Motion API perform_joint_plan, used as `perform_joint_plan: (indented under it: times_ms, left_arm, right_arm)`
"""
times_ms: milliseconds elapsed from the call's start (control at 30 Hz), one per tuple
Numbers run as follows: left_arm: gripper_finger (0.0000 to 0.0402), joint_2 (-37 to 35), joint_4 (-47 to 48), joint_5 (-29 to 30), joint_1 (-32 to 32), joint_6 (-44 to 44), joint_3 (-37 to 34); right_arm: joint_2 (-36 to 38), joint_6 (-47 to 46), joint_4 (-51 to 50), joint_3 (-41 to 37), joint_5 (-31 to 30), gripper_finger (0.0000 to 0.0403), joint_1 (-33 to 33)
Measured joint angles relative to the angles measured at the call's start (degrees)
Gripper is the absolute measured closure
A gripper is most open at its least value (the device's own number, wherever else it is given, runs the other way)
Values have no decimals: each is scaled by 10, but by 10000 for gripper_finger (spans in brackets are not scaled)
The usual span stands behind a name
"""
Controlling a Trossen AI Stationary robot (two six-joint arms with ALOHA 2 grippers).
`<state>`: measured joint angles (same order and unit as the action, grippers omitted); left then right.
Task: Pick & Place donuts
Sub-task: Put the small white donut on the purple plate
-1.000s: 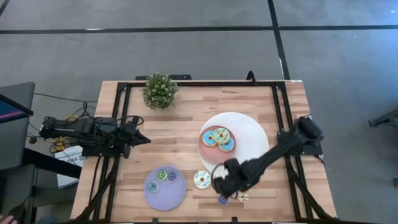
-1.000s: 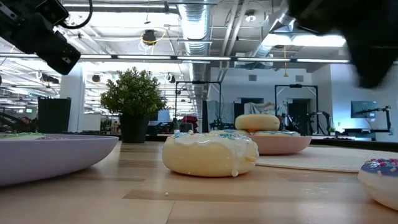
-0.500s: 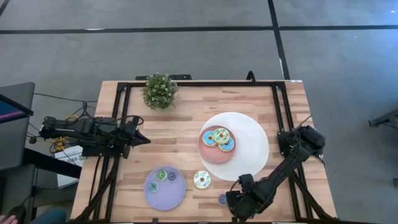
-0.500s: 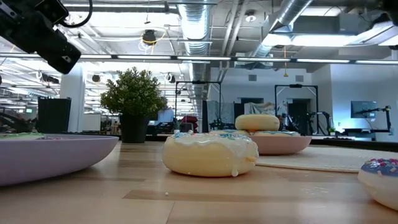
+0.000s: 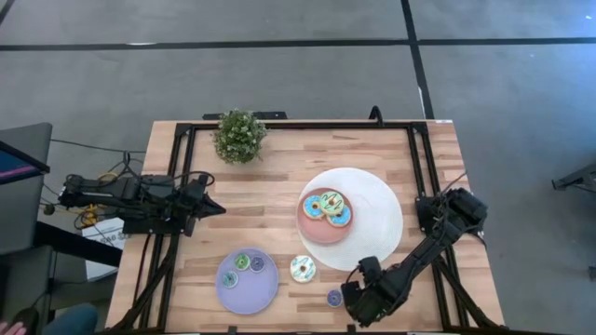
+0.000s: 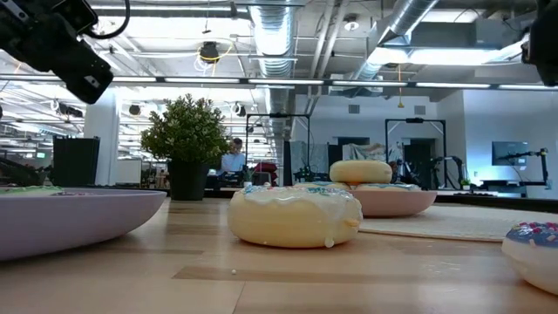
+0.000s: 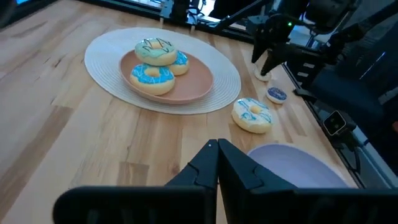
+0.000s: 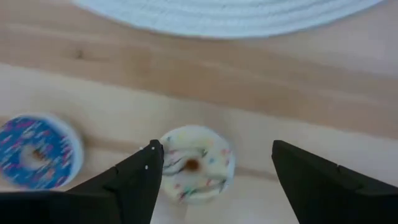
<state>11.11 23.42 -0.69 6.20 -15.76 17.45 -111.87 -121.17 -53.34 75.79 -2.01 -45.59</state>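
Note:
My right gripper (image 8: 216,150) hangs open at the table's near edge (image 5: 358,300), pointing down. Its fingers stand on either side of a tiny cream donut (image 8: 196,163) with sprinkles that lies flat on the wood; in the high view the gripper hides this donut. A tiny purple donut (image 8: 37,152) lies beside it (image 5: 334,298). A larger donut with white icing and blue streaks (image 5: 303,269) lies on the table. Three larger donuts (image 5: 328,207) sit on the pink plate (image 5: 315,231), and three tiny ones (image 5: 244,264) on the lavender plate (image 5: 251,293). My left gripper (image 5: 216,207) waits shut at the table's left.
The pink plate rests on a round white mat (image 5: 377,209) at the right of centre. A small potted plant (image 5: 239,136) stands at the far edge. Black frame rails (image 5: 419,167) run along the table's sides. Bare wood lies between the plates and the plant.
My right gripper has gone from beside the larger loose donut toward the table's near edge and a little to the right. It now stands over the tiny cream donut, which showed uncovered in the high view a second ago. The donuts have stayed in place.

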Motion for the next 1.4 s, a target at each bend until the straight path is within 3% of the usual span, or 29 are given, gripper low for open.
perform_joint_plan:
  times_ms: [233, 900, 1167, 1400]
  left_arm:
    - [401, 0, 19, 0, 0, -15, 0]
    - [401, 0, 33, -13, 0, -15, 0]
    - [401, 0, 36, -21, 0, -14, 0]
    - [401, 0, 41, -31, 0, -12, 0]
  right_arm:
    - [0, 20, 80, -20, -5, 113, 0]
    - [0, -42, 72, -21, 21, 115, 8]
    - [-15, -26, 89, -20, 33, 150, 35]
    - [-33, -24, 67, 6, 47, 205, 40]
